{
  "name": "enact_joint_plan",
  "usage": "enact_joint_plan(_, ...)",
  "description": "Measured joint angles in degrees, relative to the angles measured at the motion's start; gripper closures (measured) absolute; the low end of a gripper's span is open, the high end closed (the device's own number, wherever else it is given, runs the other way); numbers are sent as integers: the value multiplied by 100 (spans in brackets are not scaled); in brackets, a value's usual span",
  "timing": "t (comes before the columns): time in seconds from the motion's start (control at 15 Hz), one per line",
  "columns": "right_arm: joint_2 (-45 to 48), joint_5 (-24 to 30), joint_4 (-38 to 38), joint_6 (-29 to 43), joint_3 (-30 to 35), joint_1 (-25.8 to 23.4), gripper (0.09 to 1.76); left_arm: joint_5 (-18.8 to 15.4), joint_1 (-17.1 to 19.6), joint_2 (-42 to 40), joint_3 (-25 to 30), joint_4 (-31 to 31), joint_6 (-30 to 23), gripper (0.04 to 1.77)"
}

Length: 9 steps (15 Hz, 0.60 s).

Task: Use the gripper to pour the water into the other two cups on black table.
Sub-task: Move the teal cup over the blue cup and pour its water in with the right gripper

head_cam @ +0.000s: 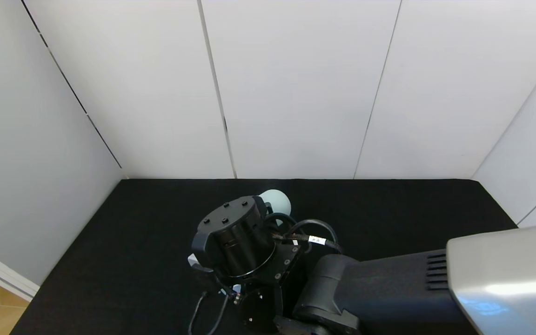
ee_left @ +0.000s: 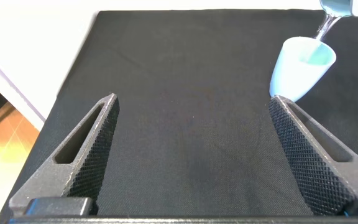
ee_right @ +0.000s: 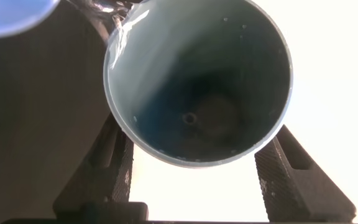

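Note:
My right gripper (ee_right: 194,146) is shut on the teal-green cup (ee_right: 197,81), holding it tipped over. Water (ee_right: 114,15) runs off its rim toward the light blue cup (ee_right: 8,12). In the left wrist view the thin water stream (ee_left: 327,26) falls into the upright light blue cup (ee_left: 300,65) on the black table (ee_left: 185,56). In the head view my right arm's wrist (head_cam: 237,242) hides both; only a pale rounded cup part (head_cam: 276,201) shows beyond it. My left gripper (ee_left: 192,99) is open and empty, well above the table, near the blue cup. The cream-white cup is out of view.
White wall panels (head_cam: 296,93) close in the black table (head_cam: 389,218) at the back and on both sides. The table's left edge (ee_left: 73,68) drops to a wooden floor. My right arm's forearm (head_cam: 389,288) lies across the front right.

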<state>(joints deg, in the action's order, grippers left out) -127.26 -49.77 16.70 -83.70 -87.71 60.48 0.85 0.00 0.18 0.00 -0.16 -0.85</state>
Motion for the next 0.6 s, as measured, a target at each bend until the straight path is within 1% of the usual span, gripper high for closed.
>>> enact_joint_plan(0.33, 24, -218, 193, -709, -7, 24, 69, 0, 0, 0, 0, 0, 0, 9)
enact_joint_plan(0.6, 24, -218, 881, -1530, -7, 40, 69, 0, 0, 0, 0, 0, 0, 9)
